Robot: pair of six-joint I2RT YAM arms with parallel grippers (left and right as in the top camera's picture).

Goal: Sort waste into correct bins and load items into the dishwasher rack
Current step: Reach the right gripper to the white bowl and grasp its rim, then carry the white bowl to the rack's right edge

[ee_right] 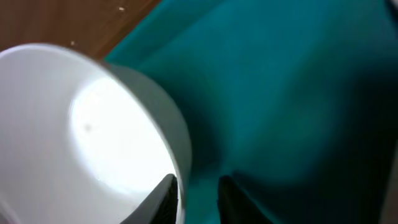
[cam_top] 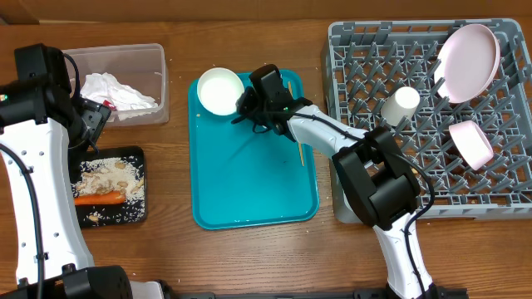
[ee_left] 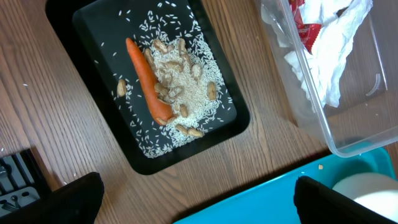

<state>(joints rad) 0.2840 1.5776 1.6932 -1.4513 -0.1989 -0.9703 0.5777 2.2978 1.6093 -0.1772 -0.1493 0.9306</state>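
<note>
A white bowl stands at the far left corner of the teal tray. My right gripper straddles its rim, one finger inside and one outside. The jaws are narrow, with a thin strip of teal showing between the outer finger and the bowl wall. A thin chopstick lies on the tray's right side. My left gripper hangs wide open and empty high over the black tray's far end. The black tray holds a carrot and rice.
The clear tub holds crumpled napkins and a red wrapper. The grey rack at the right carries a plate, a bowl and a cup.
</note>
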